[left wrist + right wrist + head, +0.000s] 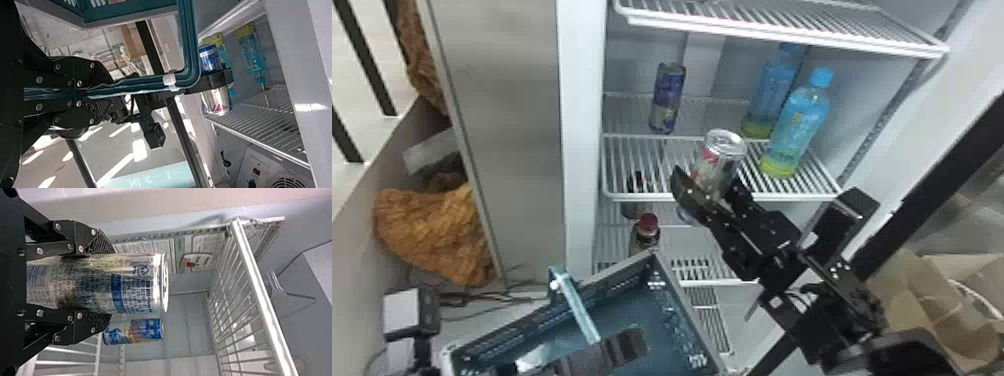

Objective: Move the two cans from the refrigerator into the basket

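"What's at the far left?"
"An orange-brown bundle [432,232], left of the basket [624,270]."
"And the left claw?"
"The left gripper [632,342] is over the basket, clenched on its teal handle [577,305]."
"Next along?"
"A red-capped bottle [647,227], just beyond the basket's far corner. Higher up, beyond that same corner, the blue can [668,97] stands upright on a refrigerator shelf [627,196]."
"So where's the other can?"
"Higher than the basket and right of its far corner. That's the silver can [721,160], top uncovered."
"Anyone got it?"
"Yes, the right gripper [704,184] grasps it, a finger on each side."
"Farther right?"
"Two blue bottles [797,127] [769,90] on the shelf, beyond the basket and to its right. Then brown cardboard [952,272], well apart from the basket on its right."
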Action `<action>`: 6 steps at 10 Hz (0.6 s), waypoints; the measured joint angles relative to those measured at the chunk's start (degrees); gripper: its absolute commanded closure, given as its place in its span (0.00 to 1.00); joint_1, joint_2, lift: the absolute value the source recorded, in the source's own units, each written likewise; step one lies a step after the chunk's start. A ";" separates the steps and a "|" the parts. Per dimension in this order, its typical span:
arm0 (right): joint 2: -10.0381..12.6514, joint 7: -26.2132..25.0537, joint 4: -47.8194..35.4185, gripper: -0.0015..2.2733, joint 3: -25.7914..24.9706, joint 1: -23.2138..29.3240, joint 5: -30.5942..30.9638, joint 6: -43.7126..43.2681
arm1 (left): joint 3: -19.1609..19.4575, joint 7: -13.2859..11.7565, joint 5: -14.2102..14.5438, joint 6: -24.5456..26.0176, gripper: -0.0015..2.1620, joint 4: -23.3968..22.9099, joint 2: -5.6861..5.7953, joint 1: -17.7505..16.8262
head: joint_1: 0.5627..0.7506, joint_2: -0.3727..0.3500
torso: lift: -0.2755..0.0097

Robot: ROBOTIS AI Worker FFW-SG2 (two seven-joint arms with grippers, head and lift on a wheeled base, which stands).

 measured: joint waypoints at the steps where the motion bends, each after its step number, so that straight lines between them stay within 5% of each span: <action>1: -0.30 0.37 -1.42 0.53 0.21 1.12 -0.37 0.97 | 0.00 0.00 0.00 0.00 0.56 -0.01 0.00 0.00 | 0.70 0.21 | 0.84; 6: -1.18 3.85 -5.84 0.53 1.41 5.17 -2.24 7.31 | 0.12 0.00 0.00 0.00 0.56 -0.01 -0.11 -0.02 | 0.70 0.27 | 0.84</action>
